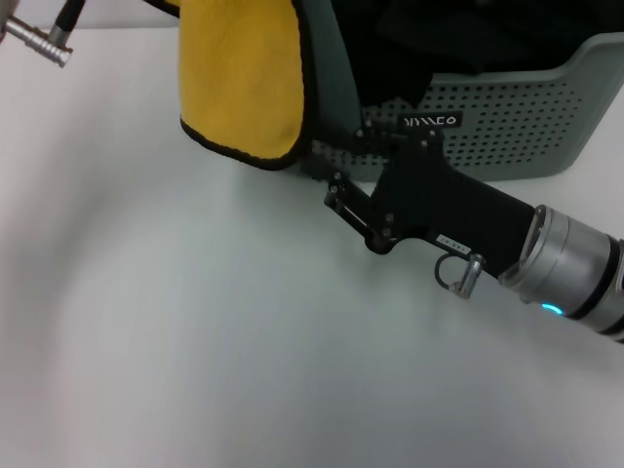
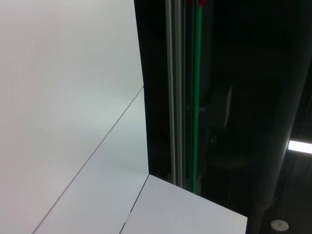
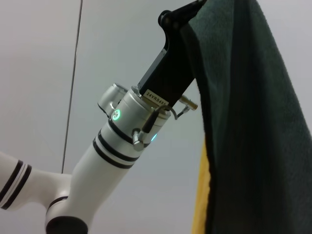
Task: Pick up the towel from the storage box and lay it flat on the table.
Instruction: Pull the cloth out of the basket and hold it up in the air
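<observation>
The towel (image 1: 239, 78) hangs upright over the table's (image 1: 195, 322) far side, just left of the storage box (image 1: 517, 127). Its mustard-yellow face is on the left and its teal-grey face (image 1: 327, 68) on the right. Its top is out of the head view. In the right wrist view my left gripper (image 3: 178, 22) is shut on the top edge of the hanging towel (image 3: 253, 122). My right gripper (image 1: 336, 161) reaches up-left from the lower right and sits at the lower edge of the teal-grey face, in front of the box.
Black cloths (image 1: 419, 39) lie in the storage box. A metal cable plug (image 1: 39, 41) shows at the top left. The left wrist view shows only a pale wall and a dark frame with a green strip (image 2: 195, 97).
</observation>
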`<state>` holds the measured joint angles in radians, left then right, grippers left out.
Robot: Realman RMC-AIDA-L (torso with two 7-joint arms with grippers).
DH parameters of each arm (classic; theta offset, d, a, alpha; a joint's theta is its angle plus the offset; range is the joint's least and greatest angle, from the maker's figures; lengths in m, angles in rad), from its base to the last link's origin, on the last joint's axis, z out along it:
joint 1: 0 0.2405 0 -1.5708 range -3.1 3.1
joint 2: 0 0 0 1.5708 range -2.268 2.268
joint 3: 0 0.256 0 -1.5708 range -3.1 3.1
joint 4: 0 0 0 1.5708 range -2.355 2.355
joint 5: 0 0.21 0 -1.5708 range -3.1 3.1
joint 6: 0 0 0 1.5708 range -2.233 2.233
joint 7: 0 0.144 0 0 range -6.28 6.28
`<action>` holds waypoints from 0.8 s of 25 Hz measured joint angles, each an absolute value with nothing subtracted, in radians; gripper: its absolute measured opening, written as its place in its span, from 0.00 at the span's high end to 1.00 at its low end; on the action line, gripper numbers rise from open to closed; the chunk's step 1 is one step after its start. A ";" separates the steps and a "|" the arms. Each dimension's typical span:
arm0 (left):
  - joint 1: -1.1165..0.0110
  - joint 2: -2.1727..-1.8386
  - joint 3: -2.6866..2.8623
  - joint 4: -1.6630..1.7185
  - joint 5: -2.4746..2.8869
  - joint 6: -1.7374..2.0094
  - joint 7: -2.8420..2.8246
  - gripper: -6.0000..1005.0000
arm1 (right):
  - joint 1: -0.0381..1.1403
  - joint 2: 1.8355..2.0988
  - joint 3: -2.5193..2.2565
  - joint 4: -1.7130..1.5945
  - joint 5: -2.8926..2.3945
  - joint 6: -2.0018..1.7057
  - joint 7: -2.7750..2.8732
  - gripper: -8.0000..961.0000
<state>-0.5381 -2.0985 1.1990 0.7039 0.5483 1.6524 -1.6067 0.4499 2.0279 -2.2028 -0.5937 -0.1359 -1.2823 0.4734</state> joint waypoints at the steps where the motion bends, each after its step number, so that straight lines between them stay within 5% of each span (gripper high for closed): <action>1: -0.538 -2.098 1.197 0.704 0.548 1.652 -1.606 0.99 | 0.444 2.028 -2.211 -0.591 -0.137 -1.284 0.474 0.71; 20: -0.549 -2.099 1.201 0.693 0.544 1.652 -1.597 0.99 | 0.475 2.028 -2.242 -0.582 -0.099 -1.279 0.476 0.71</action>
